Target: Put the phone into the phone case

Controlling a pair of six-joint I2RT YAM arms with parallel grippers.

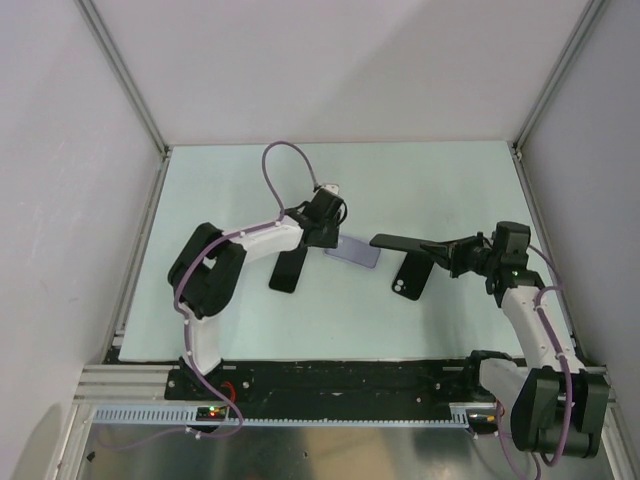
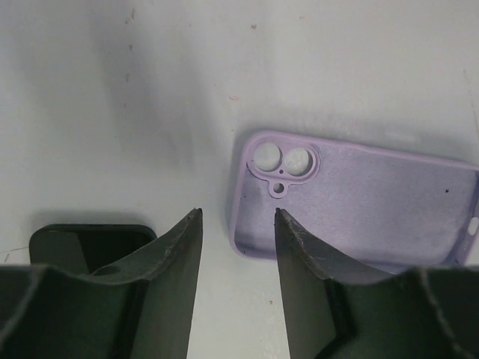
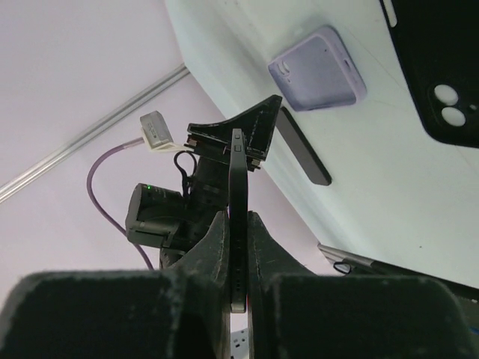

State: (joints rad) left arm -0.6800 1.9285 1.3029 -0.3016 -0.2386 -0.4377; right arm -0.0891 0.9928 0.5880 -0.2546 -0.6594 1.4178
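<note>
The phone is clamped edge-on in the right gripper, whose jaws are pressed tight against its two faces. It is held in the air above the table, right of the middle, and projects toward the purple case. Gripping one end leaves most of the phone's length free to enter a case. The purple case lies at the middle of the table with its open side up and the camera cut-outs showing, ready to receive the phone. The left gripper hangs directly over the camera-end corner of this case. Its jaws stand a moderate gap apart and grip nothing; one finger overlaps the near rim. This position probably serves to pin or pinch the case so it cannot slide during insertion. A dark slab lies flat just left of the case. A black item with two lens openings lies right of the middle, toward the near edge. The slab looks like a phone; the black item is an empty case.
</note>
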